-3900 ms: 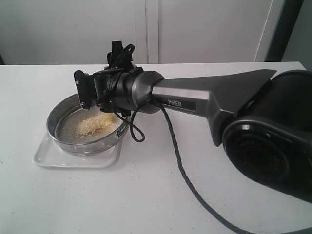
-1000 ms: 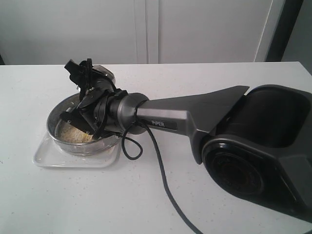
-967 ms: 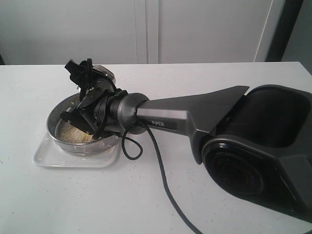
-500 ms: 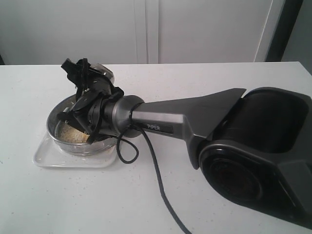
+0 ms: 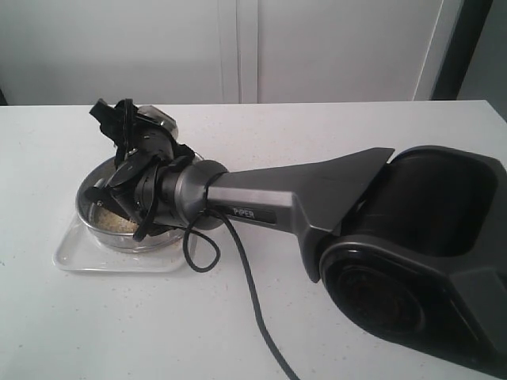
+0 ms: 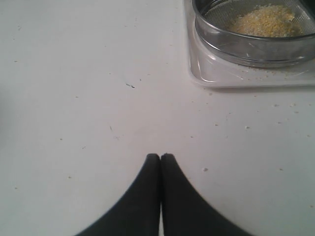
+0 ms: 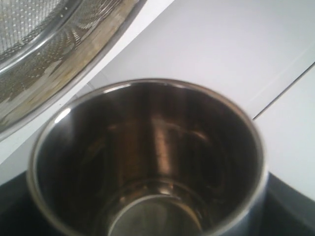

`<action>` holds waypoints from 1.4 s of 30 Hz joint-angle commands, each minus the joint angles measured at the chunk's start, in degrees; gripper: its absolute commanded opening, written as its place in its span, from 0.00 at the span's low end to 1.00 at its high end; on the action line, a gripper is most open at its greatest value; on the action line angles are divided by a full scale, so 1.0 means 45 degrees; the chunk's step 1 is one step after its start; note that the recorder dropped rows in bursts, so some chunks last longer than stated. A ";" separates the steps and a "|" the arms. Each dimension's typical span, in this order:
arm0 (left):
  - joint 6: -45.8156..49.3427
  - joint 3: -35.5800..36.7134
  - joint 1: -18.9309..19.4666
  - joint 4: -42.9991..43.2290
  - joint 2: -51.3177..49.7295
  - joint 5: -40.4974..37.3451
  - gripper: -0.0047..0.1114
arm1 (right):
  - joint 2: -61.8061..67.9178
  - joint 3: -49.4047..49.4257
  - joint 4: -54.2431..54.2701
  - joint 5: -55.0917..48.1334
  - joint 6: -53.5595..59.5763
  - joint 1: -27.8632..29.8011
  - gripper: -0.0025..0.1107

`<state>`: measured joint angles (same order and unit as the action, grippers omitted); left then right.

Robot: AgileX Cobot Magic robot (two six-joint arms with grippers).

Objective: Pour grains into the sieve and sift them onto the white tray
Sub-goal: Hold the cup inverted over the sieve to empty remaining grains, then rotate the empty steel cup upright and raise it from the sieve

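Note:
The sieve sits on the white tray at the left of the table. A heap of yellow and whitish grains lies on its mesh. My right gripper hangs over the sieve's far side, shut on a small steel cup. The right wrist view looks into the cup, which holds no grains, with the sieve's rim beside it. My left gripper is shut on nothing, low over bare table. From there the sieve, grains and tray lie ahead and to one side.
The right arm's long grey link and its cable stretch across the table from the big black base at the right. A few stray grains are scattered on the white tabletop near the tray.
The right arm has swung a little leftward over the sieve, carrying the cup with it. The left gripper stays shut.

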<state>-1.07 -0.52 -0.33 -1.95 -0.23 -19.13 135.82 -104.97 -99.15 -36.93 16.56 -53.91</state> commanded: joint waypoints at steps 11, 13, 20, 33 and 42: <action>-0.0054 0.0115 -0.0083 -0.0029 0.0051 -0.0097 0.04 | -0.0208 -0.0114 -0.0177 -0.0883 -0.0009 -0.0066 0.02; -0.0054 0.0115 -0.0083 -0.0029 0.0051 -0.0097 0.04 | -0.0208 -0.0114 -0.0177 -0.0883 -0.0034 -0.0066 0.02; -0.0054 0.0115 -0.0083 -0.0029 0.0051 -0.0097 0.04 | -0.0239 -0.0114 -0.0177 -0.0876 -0.2565 -0.0066 0.02; -0.0054 0.0115 -0.0083 -0.0029 0.0051 -0.0097 0.04 | -0.0322 -0.0114 0.0754 -0.2003 -0.5713 -0.0066 0.02; -0.0054 0.0115 -0.0083 -0.0029 0.0051 -0.0097 0.04 | -0.1795 -0.0114 0.7305 -0.1029 -0.6109 -0.0066 0.02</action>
<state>-1.07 -0.52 -0.33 -1.95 -0.23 -19.13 129.53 -104.97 -72.03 -43.01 -10.28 -54.17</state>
